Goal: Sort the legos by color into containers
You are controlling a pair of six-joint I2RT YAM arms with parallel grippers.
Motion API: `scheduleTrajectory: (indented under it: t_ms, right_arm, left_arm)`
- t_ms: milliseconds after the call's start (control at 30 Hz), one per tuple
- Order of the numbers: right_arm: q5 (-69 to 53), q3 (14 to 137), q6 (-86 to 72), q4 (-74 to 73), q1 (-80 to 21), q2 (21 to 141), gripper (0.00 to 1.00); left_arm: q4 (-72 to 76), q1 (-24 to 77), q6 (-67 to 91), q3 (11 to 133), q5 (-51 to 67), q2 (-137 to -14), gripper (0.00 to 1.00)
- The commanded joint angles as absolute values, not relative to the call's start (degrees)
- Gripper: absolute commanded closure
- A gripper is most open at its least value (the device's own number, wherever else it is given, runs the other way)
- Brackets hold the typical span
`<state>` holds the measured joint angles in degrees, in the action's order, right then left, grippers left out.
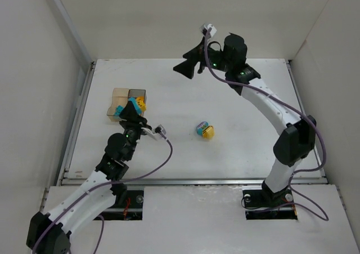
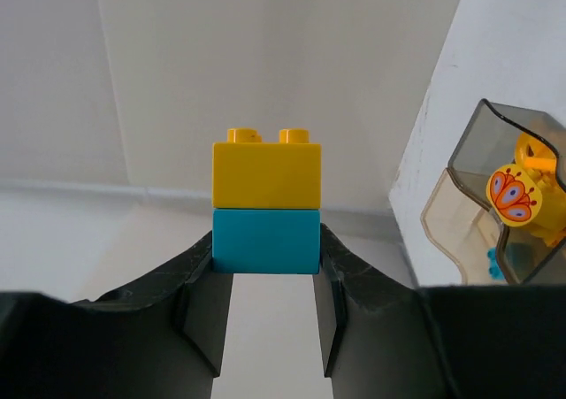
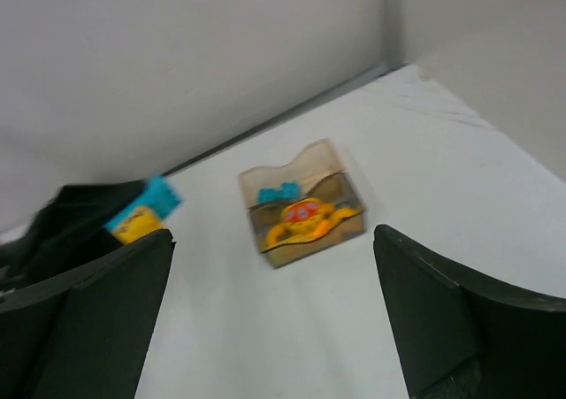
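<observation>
Left gripper [image 2: 265, 262] clamps a cyan brick [image 2: 265, 240] capped by a yellow brick [image 2: 266, 176], close by the joined containers [image 1: 115, 93] holding cyan and yellow pieces; another cyan-and-yellow pair [image 1: 205, 130] lies mid-way across the surface [image 1: 242, 107]; right gripper [image 3: 274, 319] hovers, jaws wide apart.

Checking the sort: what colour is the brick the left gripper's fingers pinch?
Cyan brick, under a yellow brick; clearest in left wrist view.
</observation>
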<state>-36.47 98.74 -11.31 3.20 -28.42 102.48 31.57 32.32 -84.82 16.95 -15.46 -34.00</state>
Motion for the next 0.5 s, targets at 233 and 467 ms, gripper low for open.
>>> scheduleTrajectory:
  t_ms: [233,467]
  right_arm:
    - [-61.3,92.2,-12.4,-2.8,-32.6,105.7,0.0]
    - [-67.0,98.8,-14.7,-2.8,-36.4,110.3,0.0]
  left_arm:
    - [60.3,32.7,-111.5,12.7,-1.4,-42.3,1.0]
    - [60.8,33.2,-115.8,10.4,5.3,-41.7,1.0]
